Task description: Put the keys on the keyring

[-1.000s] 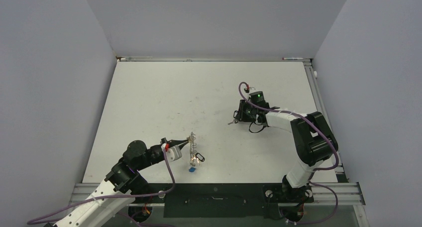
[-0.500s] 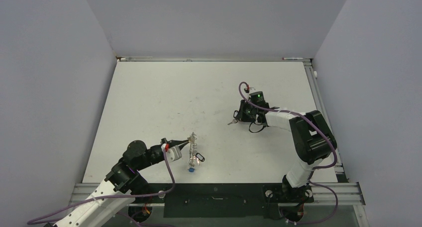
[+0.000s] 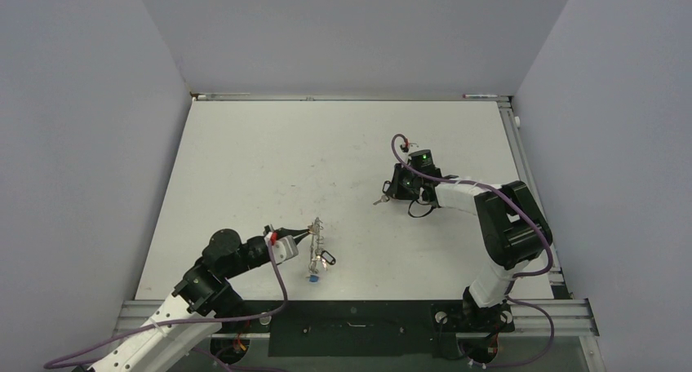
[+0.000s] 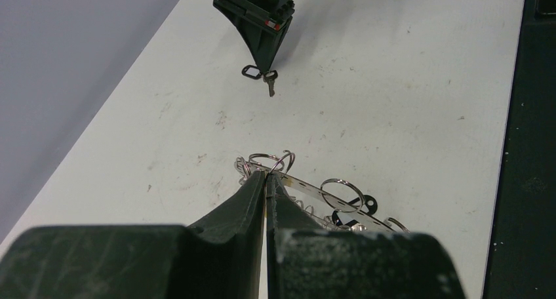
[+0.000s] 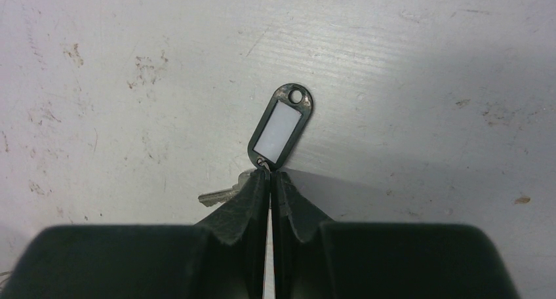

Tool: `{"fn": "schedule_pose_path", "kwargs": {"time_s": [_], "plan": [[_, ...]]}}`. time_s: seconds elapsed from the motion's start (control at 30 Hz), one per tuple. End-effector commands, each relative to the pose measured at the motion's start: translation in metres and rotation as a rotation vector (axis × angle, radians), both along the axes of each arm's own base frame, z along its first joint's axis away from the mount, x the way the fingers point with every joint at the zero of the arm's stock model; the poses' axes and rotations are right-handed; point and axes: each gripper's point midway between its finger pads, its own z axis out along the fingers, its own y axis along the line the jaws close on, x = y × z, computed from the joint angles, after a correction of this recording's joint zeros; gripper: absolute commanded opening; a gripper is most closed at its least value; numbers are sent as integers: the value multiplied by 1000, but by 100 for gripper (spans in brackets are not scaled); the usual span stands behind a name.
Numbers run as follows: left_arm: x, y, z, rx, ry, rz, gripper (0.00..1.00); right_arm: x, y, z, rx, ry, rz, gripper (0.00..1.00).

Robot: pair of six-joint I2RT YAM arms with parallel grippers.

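Observation:
The keyring, a flat silvery ring with wire loops on its rim, is held up above the table's front, and my left gripper is shut on its rim. In the top view the keyring has a blue-tagged key and a black tag hanging at it. Farther back, my right gripper is shut on a key where it joins its black tag, which lies flat on the table. From the left wrist view, the right gripper points down at a slant onto that key.
The white table has grey walls on three sides. A black rail runs along the near edge by the arm bases. A purple cable loops over the right wrist.
The right arm's elbow has shifted slightly left while its gripper stays down on the key. The left gripper and the keyring have hardly moved.

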Motion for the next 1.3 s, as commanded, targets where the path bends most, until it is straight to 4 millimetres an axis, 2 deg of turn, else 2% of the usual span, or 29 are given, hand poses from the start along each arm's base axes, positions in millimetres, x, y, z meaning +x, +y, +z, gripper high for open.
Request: {"fn": "schedule_pose_path", "kwargs": {"time_s": [0.0, 0.2, 0.33, 0.47, 0.6, 0.73, 0.87, 1.27], "plan": [[5, -3, 39, -100, -33, 20, 0, 9, 6, 30, 15, -96, 16, 5], [2, -5, 45, -118, -46, -5, 0, 6, 16, 57, 15, -162, 57, 5], [-1, -6, 52, -141, -81, -21, 0, 1, 30, 84, 23, -216, 103, 5], [-1, -4, 52, -137, -103, -21, 0, -14, 57, 122, 19, -309, 209, 5], [-1, -4, 53, -135, -115, -25, 0, -33, 82, 167, 40, -492, 321, 5], [0, -4, 52, -130, -108, -18, 0, -42, 80, 168, 21, -582, 348, 5], [-1, -5, 51, -130, -104, -27, 0, -58, 90, 183, 113, -624, 411, 5], [-6, -9, 51, -130, -102, -65, 0, -98, 111, 211, 161, -735, 619, 5]]}}
